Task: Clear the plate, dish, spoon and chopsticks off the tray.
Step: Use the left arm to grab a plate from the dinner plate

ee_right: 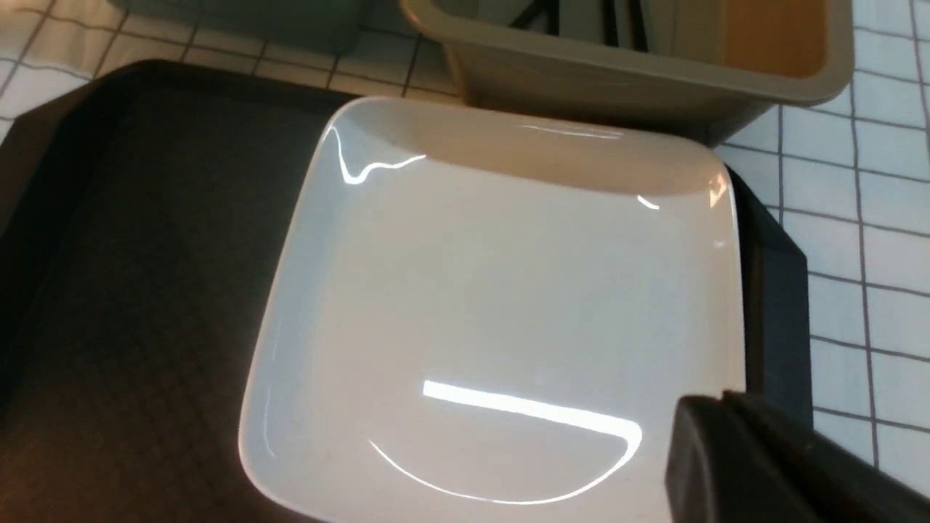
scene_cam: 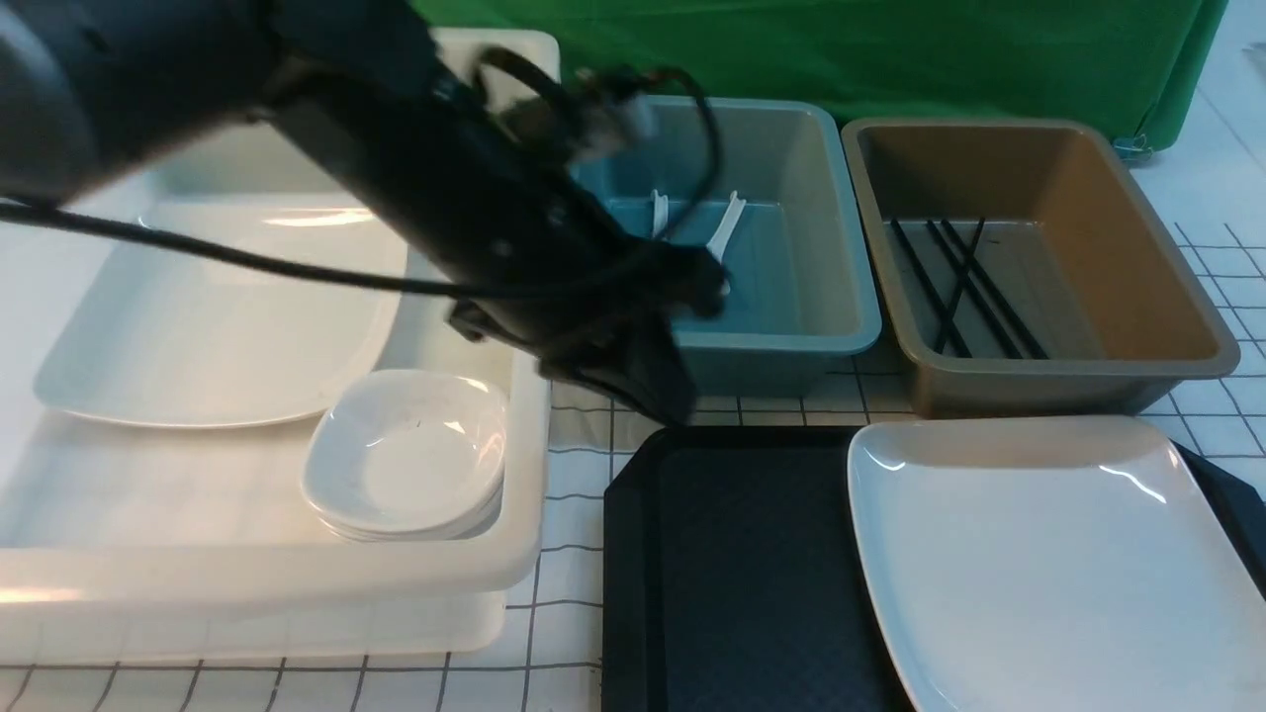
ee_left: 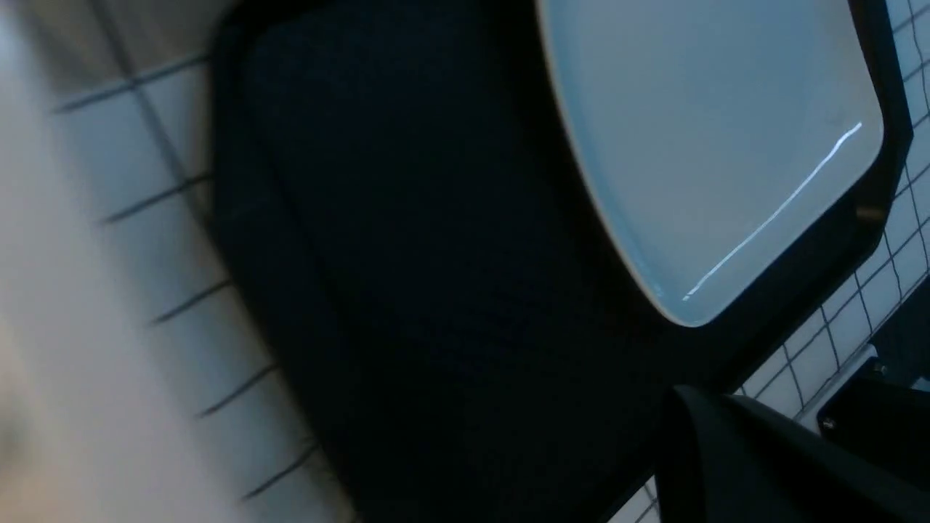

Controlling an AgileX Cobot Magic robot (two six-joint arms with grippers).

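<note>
The large white plate [scene_cam: 1058,564] [ee_left: 705,145] [ee_right: 494,290] lies on the right half of the black tray [scene_cam: 732,564] [ee_left: 436,254] [ee_right: 145,254]. The tray's left half is bare. My left gripper [scene_cam: 663,400] [ee_left: 679,396] hangs shut and empty over the tray's far left corner. In the right wrist view, my right gripper [ee_right: 701,407] is shut with nothing in it, over the plate's near right corner; the front view does not show it. White spoons [scene_cam: 725,232] lie in the teal bin [scene_cam: 791,178]. Black chopsticks [scene_cam: 964,287] lie in the brown bin [scene_cam: 1137,247]. Small white dishes [scene_cam: 410,455] are stacked in the white bin [scene_cam: 297,578].
Another large white plate [scene_cam: 218,307] lies in the white bin, beside the dishes. The three bins stand along the left and far sides of the tray on a checked tablecloth [scene_cam: 574,494]. A green cloth [scene_cam: 890,49] hangs behind. My left arm reaches across the white bin.
</note>
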